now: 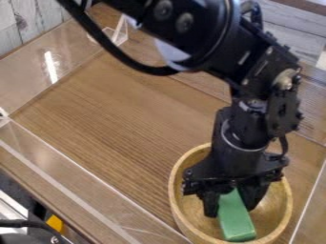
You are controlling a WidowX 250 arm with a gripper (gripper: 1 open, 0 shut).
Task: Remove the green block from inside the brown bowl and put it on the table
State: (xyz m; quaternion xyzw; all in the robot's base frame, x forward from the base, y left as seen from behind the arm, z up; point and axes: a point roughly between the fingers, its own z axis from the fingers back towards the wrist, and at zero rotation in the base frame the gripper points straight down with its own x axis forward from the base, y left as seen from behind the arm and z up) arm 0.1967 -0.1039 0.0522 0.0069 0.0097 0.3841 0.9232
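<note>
The brown bowl sits on the table at the lower right. Inside it lies the green block, pointing toward the bowl's front rim. My black gripper reaches straight down into the bowl. Its two fingers straddle the block's upper end and are shut on it. The block's far end is hidden under the gripper body.
Clear plastic walls border the tabletop at the left and back. The big black arm spans the upper middle of the view above the table. Bare wood lies left of the bowl.
</note>
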